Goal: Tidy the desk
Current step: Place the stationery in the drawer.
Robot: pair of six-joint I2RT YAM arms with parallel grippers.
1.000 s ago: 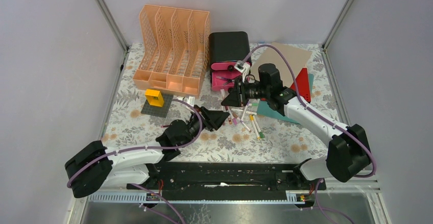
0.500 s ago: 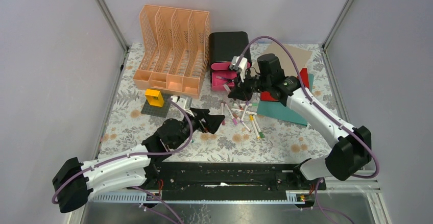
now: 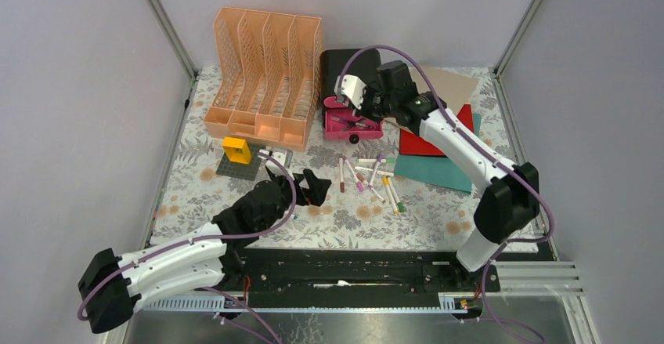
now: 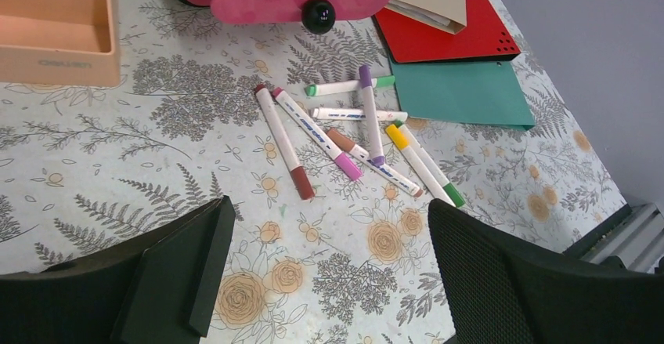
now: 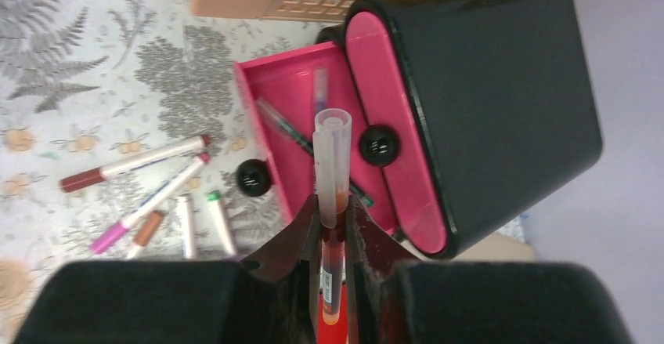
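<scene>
Cloth-covered desk (image 4: 117, 164) beneath left end effector (image 4: 329, 250), jaws spread wide

Overhead camera looks down on the desk (image 3: 438, 215); wrist cameras sit close — all share the markers (image 4: 315, 134).

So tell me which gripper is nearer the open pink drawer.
Right. The right gripper hangs just over the open pink drawer, shut on a marker. The left gripper is open over the desk, on the near side of the loose markers, well short of the drawer.
</scene>
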